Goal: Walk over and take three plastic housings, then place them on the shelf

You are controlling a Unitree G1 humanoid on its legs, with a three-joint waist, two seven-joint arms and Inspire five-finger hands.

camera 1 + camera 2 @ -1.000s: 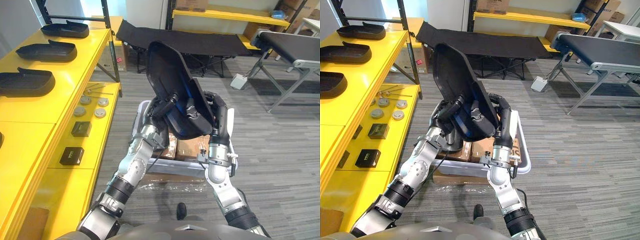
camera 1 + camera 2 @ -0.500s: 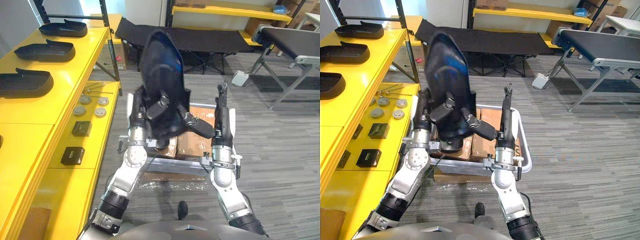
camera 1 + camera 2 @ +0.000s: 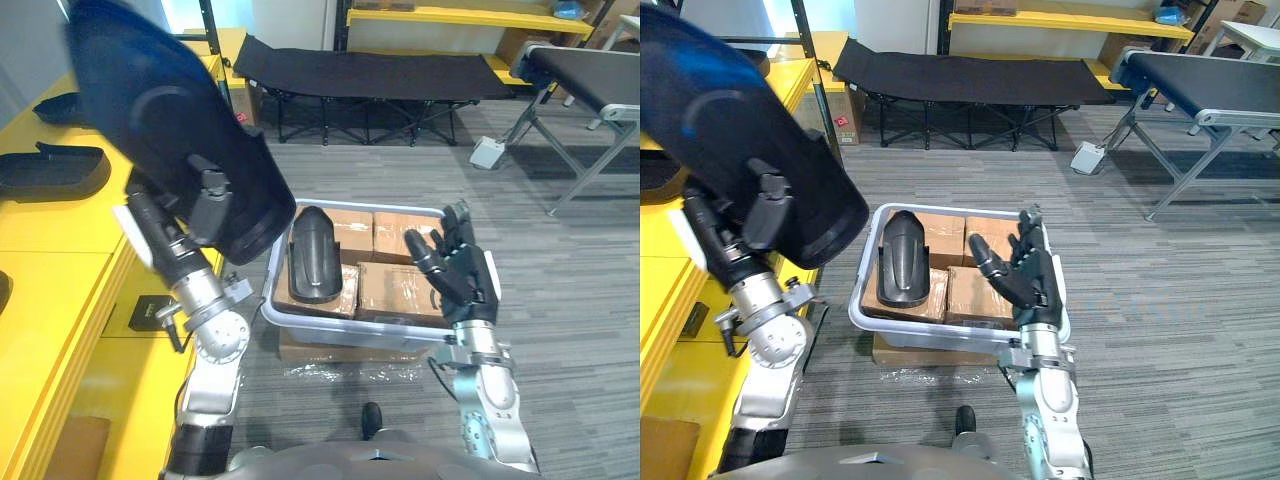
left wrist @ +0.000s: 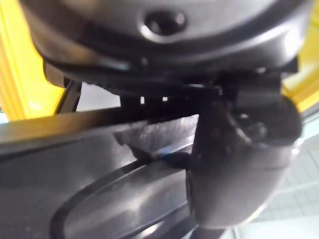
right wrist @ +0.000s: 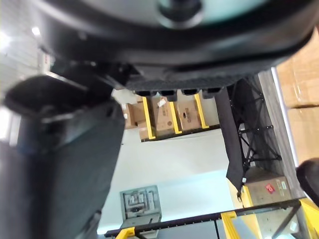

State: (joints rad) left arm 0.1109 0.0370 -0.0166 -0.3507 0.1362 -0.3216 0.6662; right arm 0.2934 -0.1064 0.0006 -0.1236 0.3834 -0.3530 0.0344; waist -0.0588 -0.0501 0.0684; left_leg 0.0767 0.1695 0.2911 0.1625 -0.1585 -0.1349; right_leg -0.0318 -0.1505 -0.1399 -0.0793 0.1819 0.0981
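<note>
left hand (image 3: 207,198) grips the black housing (image 3: 160,110), long axis slanting up and leftward from it; its wrist view shows it pinching the rim. right hand (image 3: 455,270) splays wide.

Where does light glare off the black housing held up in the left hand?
Left eye view: a bluish sheen on the upper face of the plastic housing, above the left hand. Left wrist view: pale streaks of light along its ridges.
</note>
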